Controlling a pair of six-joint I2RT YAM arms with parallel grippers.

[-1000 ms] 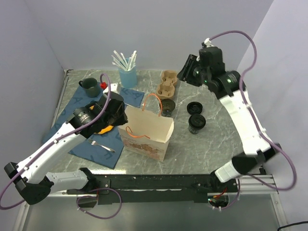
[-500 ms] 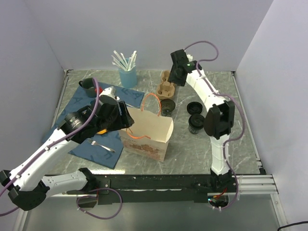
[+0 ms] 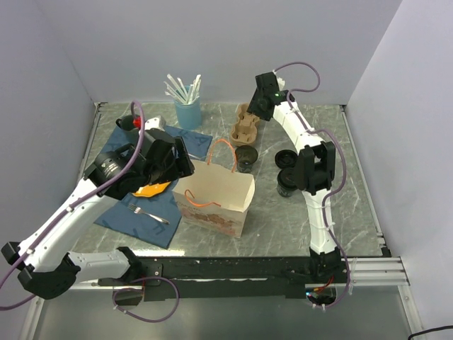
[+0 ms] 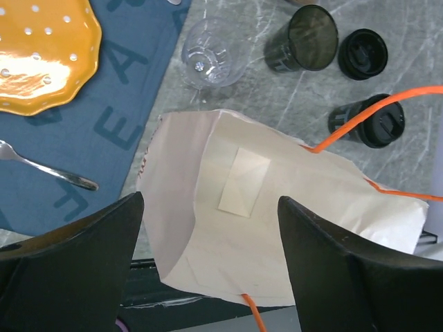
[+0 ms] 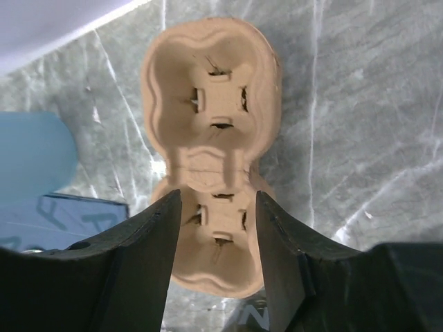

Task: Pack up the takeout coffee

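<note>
The takeout coffee (image 3: pixel 289 180), a small black lidded cup (image 4: pixel 374 124), stands on the marble right of the open paper bag (image 3: pixel 212 195). My left gripper (image 3: pixel 182 161) hovers over the bag's left rim, and in the left wrist view it (image 4: pixel 209 200) is open wide with the bag's mouth (image 4: pixel 277 228) below. At the back, my right gripper (image 3: pixel 256 112) is over the cardboard cup carrier (image 3: pixel 245 122). In the right wrist view it (image 5: pixel 218 195) is open, its fingers straddling the carrier's near cell (image 5: pixel 211 138) from above.
An open dark cup (image 4: pixel 304 38), a loose black lid (image 4: pixel 363 54) and a clear glass (image 4: pixel 214 61) stand behind the bag. An orange plate (image 4: pixel 41 59) and fork (image 4: pixel 48 169) lie on the blue mat (image 3: pixel 134 212). A blue holder of straws (image 3: pixel 187 110) is at the back.
The left gripper has opened wide and stayed over the bag's left rim. The right arm has swung in from the far right and now hangs over the cup carrier.
</note>
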